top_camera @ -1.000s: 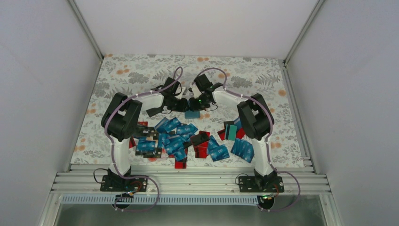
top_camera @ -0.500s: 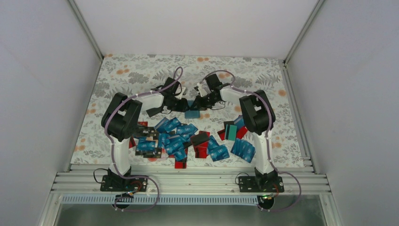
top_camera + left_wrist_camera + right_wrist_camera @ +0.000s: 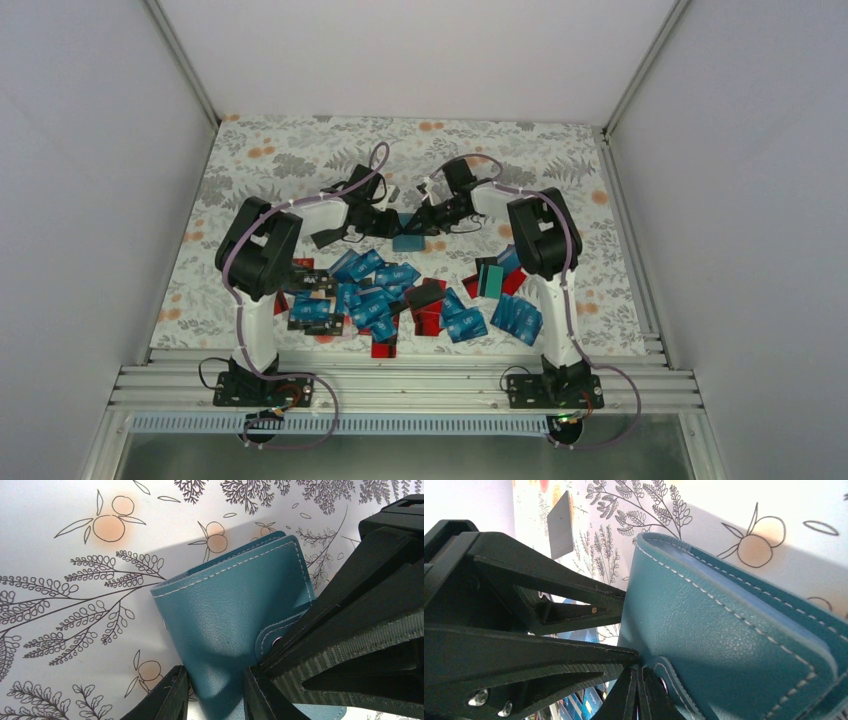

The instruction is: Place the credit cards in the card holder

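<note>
item: card holder (image 3: 230, 605), closed, on floral surface (image 3: 280, 160); credit cards (image 3: 385, 290) heaped on its near side. left fingers (image 3: 172, 697) stand part open at its left edge, apparently to steady it. right fingers (image 3: 631, 700) pressed together on its snap tab (image 3: 274, 641), likely to unfasten it.

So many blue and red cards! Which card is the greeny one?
The teal-green plastic card beside the right arm, at the pile's right end. It is the only greenish card; the others are blue, red or black.

Left claw (image 3: 396, 222) and right claw (image 3: 419, 220) meet at the card holder (image 3: 407, 243).
</note>
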Robot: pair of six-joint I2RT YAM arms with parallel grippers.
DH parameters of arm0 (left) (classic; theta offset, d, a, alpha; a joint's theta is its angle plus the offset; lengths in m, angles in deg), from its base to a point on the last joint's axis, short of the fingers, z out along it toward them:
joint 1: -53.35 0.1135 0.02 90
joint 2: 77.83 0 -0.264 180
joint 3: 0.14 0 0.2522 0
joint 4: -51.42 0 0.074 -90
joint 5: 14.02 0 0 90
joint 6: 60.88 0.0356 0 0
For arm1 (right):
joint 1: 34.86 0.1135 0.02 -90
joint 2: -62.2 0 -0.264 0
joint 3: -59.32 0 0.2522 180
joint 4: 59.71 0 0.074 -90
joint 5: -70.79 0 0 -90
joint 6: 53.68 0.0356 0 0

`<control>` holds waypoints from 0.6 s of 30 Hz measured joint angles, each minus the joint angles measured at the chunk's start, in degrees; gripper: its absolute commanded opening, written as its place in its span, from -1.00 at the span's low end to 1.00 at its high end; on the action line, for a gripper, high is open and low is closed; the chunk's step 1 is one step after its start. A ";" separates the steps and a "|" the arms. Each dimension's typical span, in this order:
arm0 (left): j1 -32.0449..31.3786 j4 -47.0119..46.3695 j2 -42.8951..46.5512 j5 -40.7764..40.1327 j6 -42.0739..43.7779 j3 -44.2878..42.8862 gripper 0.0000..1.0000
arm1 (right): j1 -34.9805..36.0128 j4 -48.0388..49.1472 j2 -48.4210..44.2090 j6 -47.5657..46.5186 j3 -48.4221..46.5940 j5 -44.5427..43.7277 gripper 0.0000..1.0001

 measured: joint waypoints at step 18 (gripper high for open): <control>-1.77 0.00 0.04 -1.27 0.11 -0.15 -0.43 | 0.24 -8.66 -1.64 -1.57 -3.19 1.57 -0.18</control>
